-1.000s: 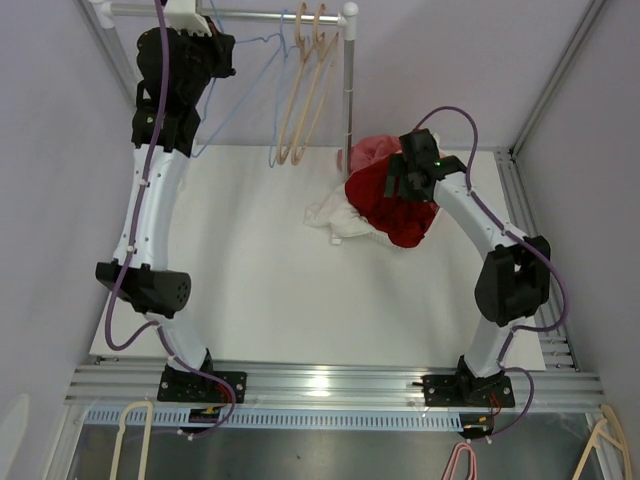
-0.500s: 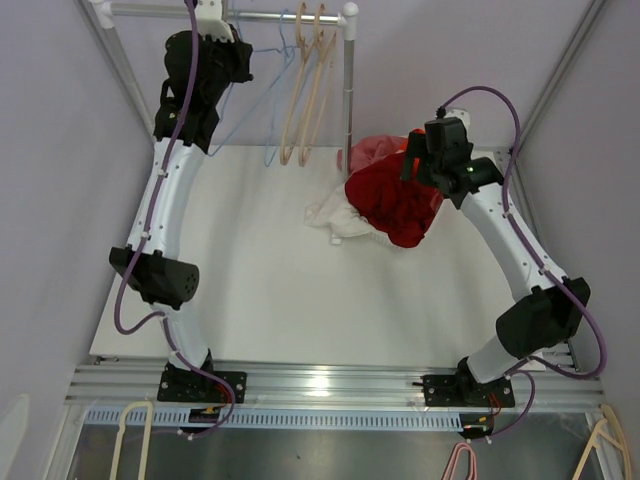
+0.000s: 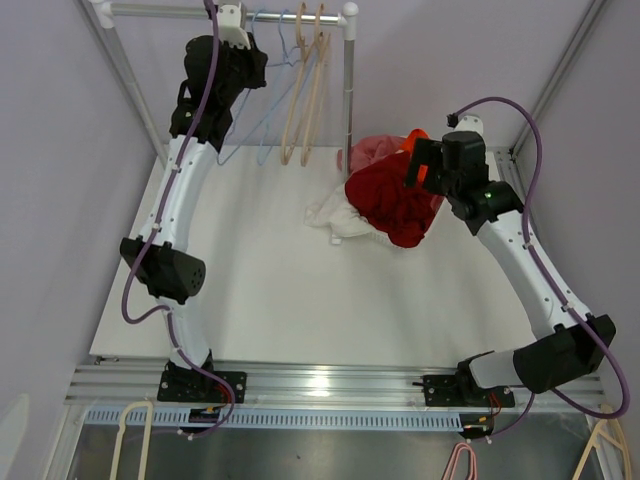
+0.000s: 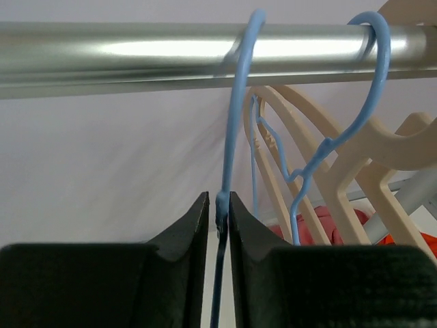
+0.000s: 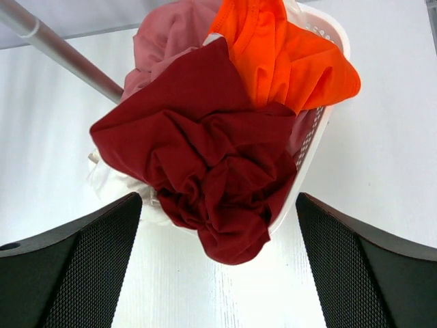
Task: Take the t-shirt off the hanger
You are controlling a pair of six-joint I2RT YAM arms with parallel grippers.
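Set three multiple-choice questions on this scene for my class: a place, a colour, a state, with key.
1. Where is the crumpled dark red t-shirt? A on a beige hanger; B heaped on the white perforated plastic basket; C spread flat on the table.
2. What colour is the thin wire hanger in the left gripper? A blue; B green; C black.
3. How is the right gripper? A shut on cloth; B open, empty; C shut on a hanger.
Key: B, it tops the basket's heap; A, the wrist view shows blue wire; B, its fingers stand wide apart above the basket.
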